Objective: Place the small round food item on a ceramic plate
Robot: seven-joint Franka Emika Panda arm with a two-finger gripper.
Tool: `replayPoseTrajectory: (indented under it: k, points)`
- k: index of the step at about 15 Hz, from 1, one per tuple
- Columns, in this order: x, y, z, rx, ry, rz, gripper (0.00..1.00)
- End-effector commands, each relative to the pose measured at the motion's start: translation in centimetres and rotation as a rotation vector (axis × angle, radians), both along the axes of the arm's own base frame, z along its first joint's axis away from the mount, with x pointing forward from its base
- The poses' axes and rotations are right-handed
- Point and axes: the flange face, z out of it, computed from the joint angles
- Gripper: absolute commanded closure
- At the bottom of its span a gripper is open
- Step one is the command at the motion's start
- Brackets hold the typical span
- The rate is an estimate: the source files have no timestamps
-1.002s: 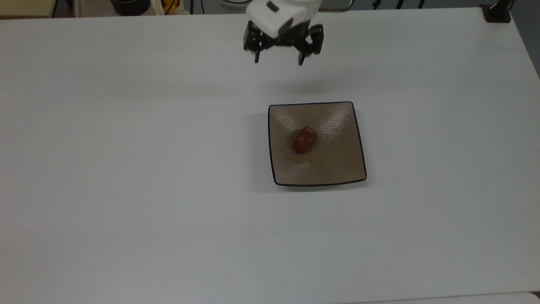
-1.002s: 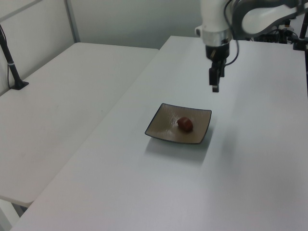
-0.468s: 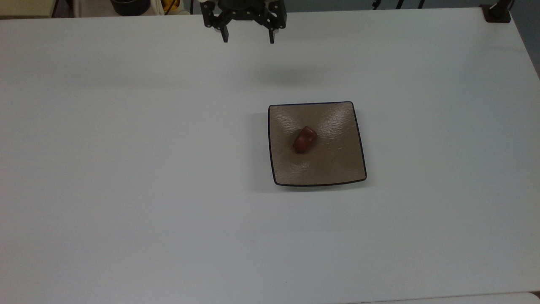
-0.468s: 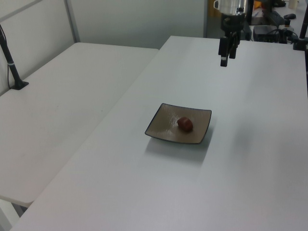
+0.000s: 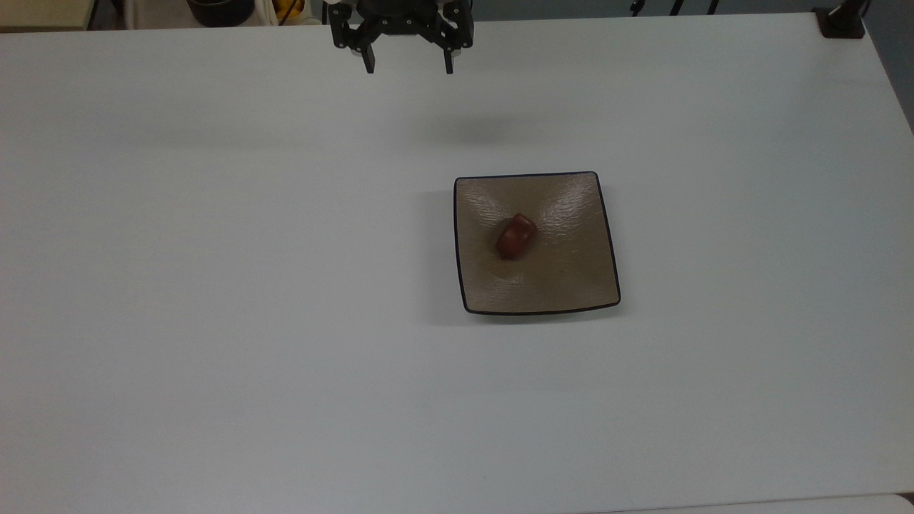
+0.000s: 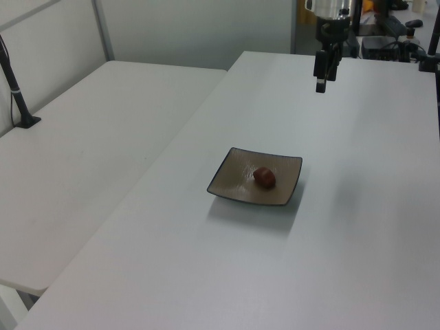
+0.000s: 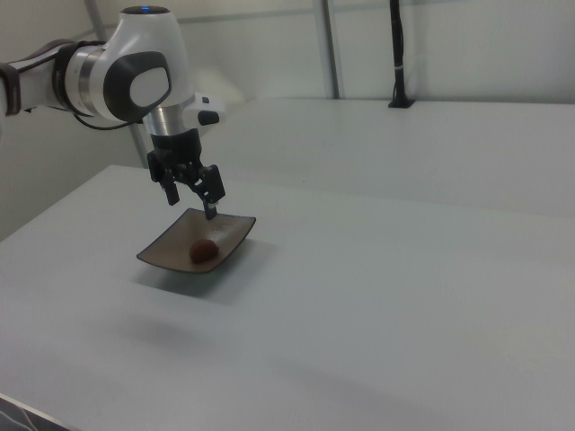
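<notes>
On the ceramic plate (image 5: 564, 285) rests the small round food item (image 5: 515, 236); the tool (image 5: 409, 69) hangs spread, well apart.

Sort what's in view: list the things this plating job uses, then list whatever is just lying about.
Belongs to the job:
small round food item, lying on the plate
square ceramic plate
gripper, open, raised above the table away from the plate

Just lying about:
white table
black post on the neighbouring table

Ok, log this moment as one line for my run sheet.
food item: resting on ceramic plate | gripper: open, empty, raised above the table, apart from plate | placement: looks done
</notes>
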Motion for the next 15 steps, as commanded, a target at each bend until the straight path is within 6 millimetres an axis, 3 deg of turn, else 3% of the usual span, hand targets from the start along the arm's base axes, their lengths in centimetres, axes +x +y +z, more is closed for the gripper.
replayPoseTrajectory:
  k: [1, 3, 5, 15]
  points:
    - [0.2, -1.4, -0.4, -0.034, -0.006, 0.017, 0.0]
    - [0.5, -4.0, -0.4, -0.035, -0.011, 0.005, 0.0]
    - [0.6, -5.1, -0.5, -0.036, -0.012, -0.009, 0.0]
    - [0.5, -5.7, -0.2, -0.118, -0.022, 0.004, 0.0]
